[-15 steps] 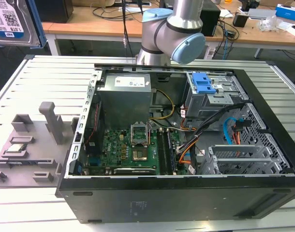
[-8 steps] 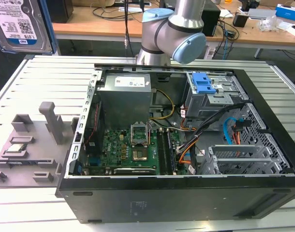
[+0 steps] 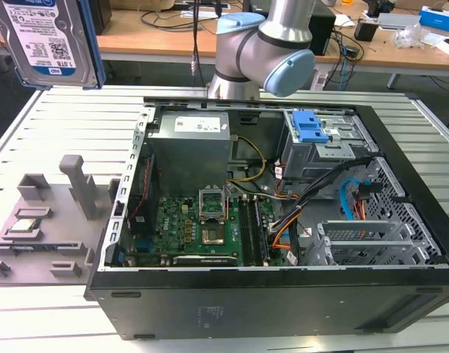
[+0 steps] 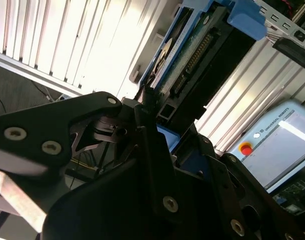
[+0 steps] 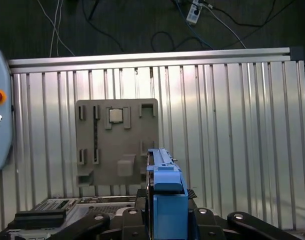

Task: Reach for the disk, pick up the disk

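a: where was the disk (image 3: 51,40), that rectangular silver-grey metal hard drive with the white-and-blue label and blue plastic carrier frame?
b: up in the air at the exterior view's left, well clear of the ribbed aluminium table (image 3: 70,110) and off to one side of the open black computer case (image 3: 269,294).
a: and the pincer?
b: the black gripper (image 4: 162,127) was pinching the disk. in the second wrist view its fingers (image 4: 151,145) pressed on the drive, whose green circuit-board side showed. in the first wrist view the blue frame stood edge-on between the jaws.
a: what lay beneath?
b: the first wrist view looked down on a flat grey fixture plate (image 5: 117,140) on the table, with a small square silver chip (image 5: 116,115) seated in it.
a: and inside the case?
b: a large grey power-supply box (image 3: 191,140), a green motherboard (image 3: 202,228) and a small blue plastic latch (image 3: 310,126). the grey-and-light-blue robot arm (image 3: 265,48) rose behind the case.
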### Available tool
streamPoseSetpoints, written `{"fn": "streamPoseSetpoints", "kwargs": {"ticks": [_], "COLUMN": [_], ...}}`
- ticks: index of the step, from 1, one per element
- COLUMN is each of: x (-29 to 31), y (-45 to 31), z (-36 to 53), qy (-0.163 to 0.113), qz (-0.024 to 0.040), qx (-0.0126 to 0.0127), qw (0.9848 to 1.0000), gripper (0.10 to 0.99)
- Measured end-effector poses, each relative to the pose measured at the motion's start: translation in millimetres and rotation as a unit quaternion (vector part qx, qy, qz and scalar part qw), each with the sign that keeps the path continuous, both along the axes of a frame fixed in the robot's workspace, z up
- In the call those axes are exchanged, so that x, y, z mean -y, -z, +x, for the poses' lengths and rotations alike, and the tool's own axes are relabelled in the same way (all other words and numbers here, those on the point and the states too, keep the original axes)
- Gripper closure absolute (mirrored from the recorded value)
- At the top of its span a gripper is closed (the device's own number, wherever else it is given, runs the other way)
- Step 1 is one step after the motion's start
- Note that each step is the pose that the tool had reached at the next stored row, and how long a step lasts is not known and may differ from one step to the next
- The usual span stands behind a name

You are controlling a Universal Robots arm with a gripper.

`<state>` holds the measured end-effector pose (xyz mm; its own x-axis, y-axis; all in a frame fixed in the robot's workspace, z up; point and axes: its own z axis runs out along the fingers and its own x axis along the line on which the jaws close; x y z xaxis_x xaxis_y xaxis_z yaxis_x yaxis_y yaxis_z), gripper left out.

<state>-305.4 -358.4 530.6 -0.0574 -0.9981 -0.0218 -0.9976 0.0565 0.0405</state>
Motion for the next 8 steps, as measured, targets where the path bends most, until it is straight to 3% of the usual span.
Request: {"fn": "streamPoseSetpoints", "kwargs": {"ticks": [8], "x": [0.0], "y": [8.6], "z": [23.1], "qy": [0.0], "qz": [-0.0008], "qx": [0.0], "qw": [1.0], "gripper": [0.718]}}
